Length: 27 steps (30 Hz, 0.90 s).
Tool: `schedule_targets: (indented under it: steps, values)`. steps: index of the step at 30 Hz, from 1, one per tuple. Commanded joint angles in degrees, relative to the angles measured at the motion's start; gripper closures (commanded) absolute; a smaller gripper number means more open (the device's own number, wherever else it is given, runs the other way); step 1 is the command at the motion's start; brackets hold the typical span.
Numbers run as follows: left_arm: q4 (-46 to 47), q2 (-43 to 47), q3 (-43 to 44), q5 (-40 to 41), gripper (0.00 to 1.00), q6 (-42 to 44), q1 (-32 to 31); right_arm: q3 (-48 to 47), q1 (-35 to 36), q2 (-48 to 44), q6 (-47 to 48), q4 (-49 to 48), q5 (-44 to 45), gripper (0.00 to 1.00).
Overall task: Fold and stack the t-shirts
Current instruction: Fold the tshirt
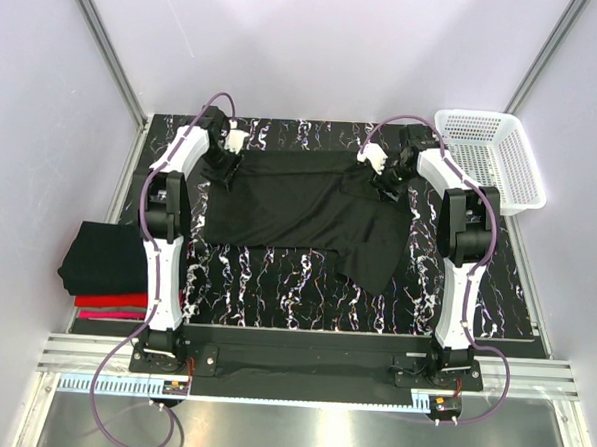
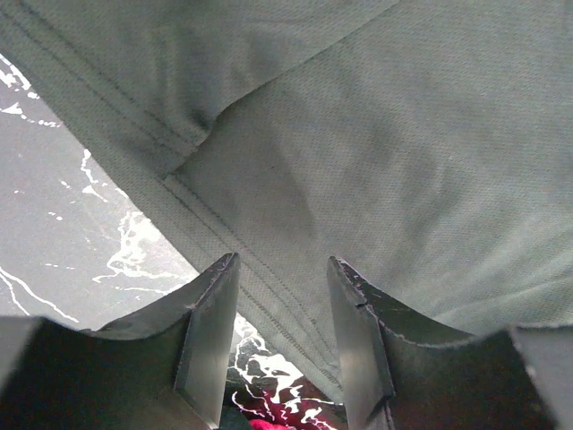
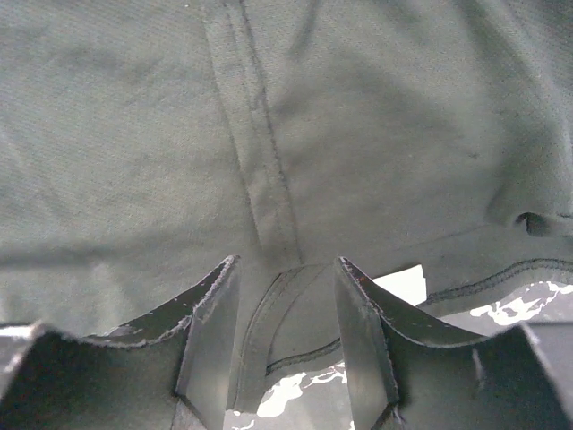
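Observation:
A plain black t-shirt (image 1: 299,209) lies spread, partly rumpled, in the middle of the dark marbled table (image 1: 275,282). My left gripper (image 1: 228,145) is at its far left corner. In the left wrist view my left gripper (image 2: 282,260) is open, with a stitched hem of the shirt (image 2: 385,134) running between the fingers. My right gripper (image 1: 377,168) is at the shirt's far right edge. In the right wrist view my right gripper (image 3: 286,260) is open astride the shirt's (image 3: 134,134) neck band, next to the white neck label (image 3: 401,285).
A stack of folded shirts sits at the table's left edge: black (image 1: 101,258) on top, red (image 1: 114,300) below it, pink (image 1: 108,315) at the bottom. A white mesh basket (image 1: 487,158) stands at the far right. Purple walls close in the sides.

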<state>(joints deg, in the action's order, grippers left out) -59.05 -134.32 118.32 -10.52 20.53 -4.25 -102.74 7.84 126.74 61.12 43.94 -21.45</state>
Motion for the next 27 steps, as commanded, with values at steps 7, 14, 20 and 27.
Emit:
schedule_targets:
  steps: [7, 14, 20, 27]
  values:
    - [0.2, 3.1, -0.5, 0.2, 0.51, 0.5, -0.8, -1.9, 0.4, 1.6, 0.5, -1.8, 1.9, 0.48]
    - [0.3, 3.1, -0.5, 0.6, 0.51, 0.6, -1.0, -3.0, 0.3, 2.8, -0.8, -1.8, 2.0, 0.67]
    - [0.2, 3.0, -0.5, 0.4, 0.52, 0.6, -1.1, -3.3, 0.3, 1.8, -1.8, -1.8, 1.7, 0.89]
    - [0.5, 2.5, 0.2, 0.0, 0.51, 0.6, -1.1, -2.3, 0.3, 0.3, -2.9, -1.9, 3.3, 0.68]
